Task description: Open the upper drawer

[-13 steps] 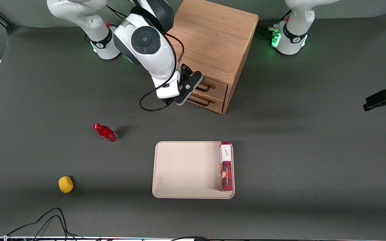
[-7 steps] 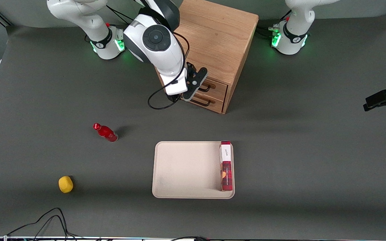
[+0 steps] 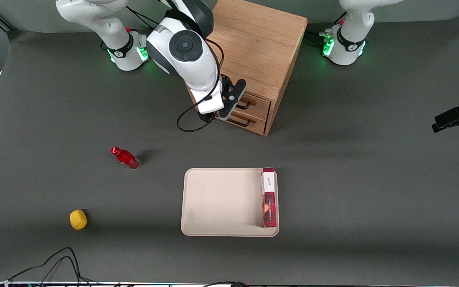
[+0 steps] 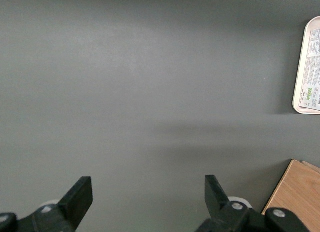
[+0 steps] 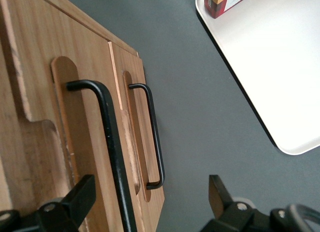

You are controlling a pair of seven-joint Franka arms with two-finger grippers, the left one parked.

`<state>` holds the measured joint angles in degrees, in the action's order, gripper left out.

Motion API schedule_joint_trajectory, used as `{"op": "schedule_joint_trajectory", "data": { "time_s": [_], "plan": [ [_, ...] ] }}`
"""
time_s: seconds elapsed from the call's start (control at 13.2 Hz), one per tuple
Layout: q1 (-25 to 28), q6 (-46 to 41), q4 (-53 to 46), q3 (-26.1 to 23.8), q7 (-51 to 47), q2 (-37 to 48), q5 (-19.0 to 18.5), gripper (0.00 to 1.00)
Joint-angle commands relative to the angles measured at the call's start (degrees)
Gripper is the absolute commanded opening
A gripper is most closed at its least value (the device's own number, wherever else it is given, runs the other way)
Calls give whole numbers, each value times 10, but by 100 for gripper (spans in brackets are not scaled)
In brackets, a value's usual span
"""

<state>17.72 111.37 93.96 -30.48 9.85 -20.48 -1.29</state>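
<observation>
The oak cabinet [image 3: 253,44] stands at the back of the table. Its upper drawer [image 3: 260,103] is shut, with its black wire handle [image 3: 246,105] showing. The lower drawer [image 3: 255,120] below it is shut too. My right gripper [image 3: 229,104] is directly in front of the upper drawer's front, at handle height. In the right wrist view the gripper [image 5: 148,197] is open, and the upper handle [image 5: 107,152] runs between the two fingertips [image 5: 80,196] without either touching it. The lower handle [image 5: 152,137] sits beside it, nearer the table.
A beige tray [image 3: 213,199] lies nearer the front camera than the cabinet, with a red box [image 3: 269,197] standing along one edge. A red bottle [image 3: 126,158] and a yellow ball [image 3: 78,219] lie toward the working arm's end. Cables [image 3: 46,265] run along the front edge.
The right arm moved only a little over the last second, the gripper staying near the upper drawer's handle. In the last half second it barely shifted. Both drawers stay shut.
</observation>
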Motion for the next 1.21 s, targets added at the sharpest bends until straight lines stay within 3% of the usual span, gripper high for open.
{"op": "schedule_joint_trajectory", "data": {
  "time_s": [0.0, 1.13],
  "plan": [
    [-9, 7, 14, -5, 18, 8, -8, 100],
    [-8, 33, 23, -4, 18, -15, -24, 100]
  ]
}}
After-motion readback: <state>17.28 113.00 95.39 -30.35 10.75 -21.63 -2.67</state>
